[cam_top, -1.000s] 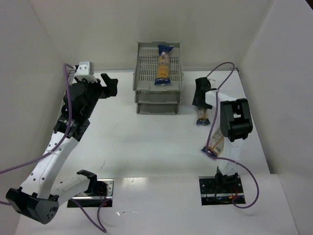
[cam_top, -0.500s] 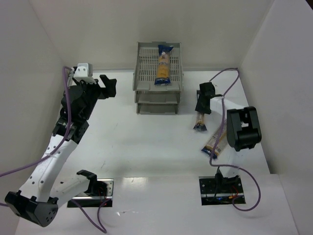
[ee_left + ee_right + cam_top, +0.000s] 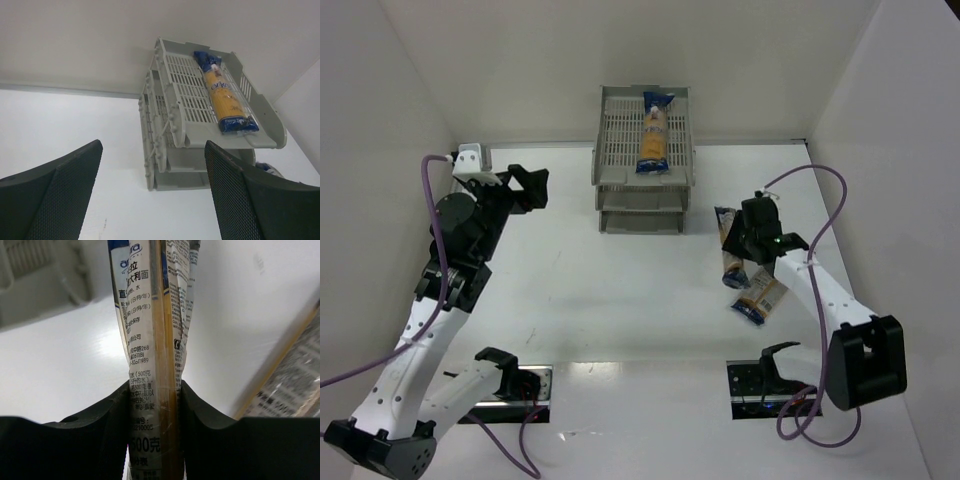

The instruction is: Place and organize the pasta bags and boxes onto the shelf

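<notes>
The right gripper [image 3: 752,236] is clamped across the middle of one pasta packet, the held packet [image 3: 150,315]. The right wrist view shows both fingers pressed against its clear film, with printed label and yellow strands between them. This packet sits right of the shelf [image 3: 645,190], near its lower tiers. It runs roughly near to far, and its dark blue ends show past the gripper on either side. Whether its near end touches the table [image 3: 620,290] I cannot tell.

Just near and right of it lies the loose packet [image 3: 761,297], flat on the table at an angle, with nothing gripping it. The left gripper [image 3: 527,187] hangs with jaws wide apart and nothing between them, well left of the shelf and facing it. On the top tray [image 3: 185,95] lies the shelved packet [image 3: 226,100], lengthwise in the tray's right half and inside the rim.

By my reading the task is about a third done: one packet of three is stored, one is in hand and one is waiting. What is left is to bring the held packet into a tray, fetch the loose one, and line them up neatly. What the lower tiers hold is mostly hidden.
</notes>
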`<act>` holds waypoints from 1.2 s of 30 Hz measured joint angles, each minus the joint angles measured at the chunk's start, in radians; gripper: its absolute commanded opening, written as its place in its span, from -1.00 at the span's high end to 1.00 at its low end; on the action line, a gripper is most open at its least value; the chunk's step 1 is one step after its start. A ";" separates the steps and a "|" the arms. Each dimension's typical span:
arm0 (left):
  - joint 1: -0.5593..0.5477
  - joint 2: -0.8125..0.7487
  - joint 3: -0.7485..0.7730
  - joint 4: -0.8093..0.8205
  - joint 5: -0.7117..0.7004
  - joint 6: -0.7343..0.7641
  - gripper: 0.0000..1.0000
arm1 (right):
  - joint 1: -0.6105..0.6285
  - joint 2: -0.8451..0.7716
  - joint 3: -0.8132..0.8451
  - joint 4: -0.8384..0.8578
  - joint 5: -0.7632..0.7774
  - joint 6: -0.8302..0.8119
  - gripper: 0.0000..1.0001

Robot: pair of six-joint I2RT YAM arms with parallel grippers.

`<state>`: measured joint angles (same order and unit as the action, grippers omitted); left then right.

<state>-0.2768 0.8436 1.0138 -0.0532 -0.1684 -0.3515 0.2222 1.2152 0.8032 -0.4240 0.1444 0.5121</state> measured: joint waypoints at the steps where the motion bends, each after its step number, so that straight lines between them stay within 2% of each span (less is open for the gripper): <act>1: 0.002 -0.006 -0.007 -0.003 0.003 -0.007 -0.81 | 0.017 -0.018 -0.013 0.000 -0.003 0.014 1.00; 10: 0.014 -0.041 -0.016 -0.047 0.032 -0.048 -0.81 | 0.097 0.084 -0.047 -0.052 -0.007 0.091 1.00; 12: 0.014 -0.048 -0.016 -0.053 0.035 -0.048 -0.81 | 0.127 0.044 -0.051 -0.072 0.006 0.108 1.00; 19: 0.023 -0.054 -0.016 -0.058 0.037 -0.048 -0.81 | 0.266 -0.247 -0.065 -0.120 0.043 0.188 1.00; 25: 0.025 -0.053 -0.016 -0.058 0.039 -0.048 -0.81 | 0.371 -0.257 -0.065 -0.166 0.057 0.258 1.00; 31: 0.025 -0.053 -0.016 -0.058 0.043 -0.048 -0.81 | 0.380 -0.263 -0.074 -0.194 0.049 0.285 1.00; 36: 0.025 -0.051 -0.018 -0.056 0.043 -0.048 -0.81 | 0.380 -0.331 -0.076 -0.195 0.006 0.279 1.00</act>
<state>-0.2516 0.7921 0.9962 -0.1089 -0.1253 -0.4000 0.6025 0.8841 0.7269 -0.6193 0.1509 0.7910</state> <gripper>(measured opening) 0.904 0.433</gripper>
